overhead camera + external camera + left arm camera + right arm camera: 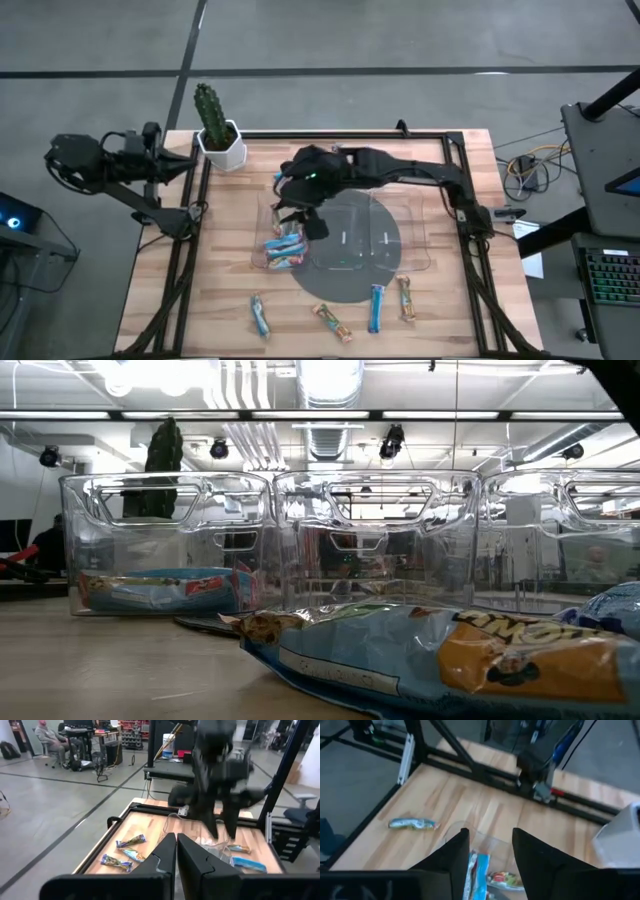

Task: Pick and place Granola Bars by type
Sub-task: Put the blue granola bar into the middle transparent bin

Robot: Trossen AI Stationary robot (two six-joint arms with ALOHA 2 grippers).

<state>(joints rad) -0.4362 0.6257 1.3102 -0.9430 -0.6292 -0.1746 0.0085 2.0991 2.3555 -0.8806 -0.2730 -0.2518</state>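
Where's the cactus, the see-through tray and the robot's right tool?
cactus (210, 108), high view, on its green stem.
clear tray (418, 232), high view, on the empty right compartment's floor.
right tool (300, 225), high view, midway between its fingertips, above the tray's left compartment.

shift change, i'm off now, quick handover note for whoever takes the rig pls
Right gripper: open, empty, above the left compartment of the clear tray.
Left gripper: shut, empty, parked off the table's left edge by the cactus.
Done: a few bars, mostly blue, lie in the left compartment.
Left: four bars on the table's front: blue bar, multicoloured bar, second blue bar, gold bar. Other compartments look empty.
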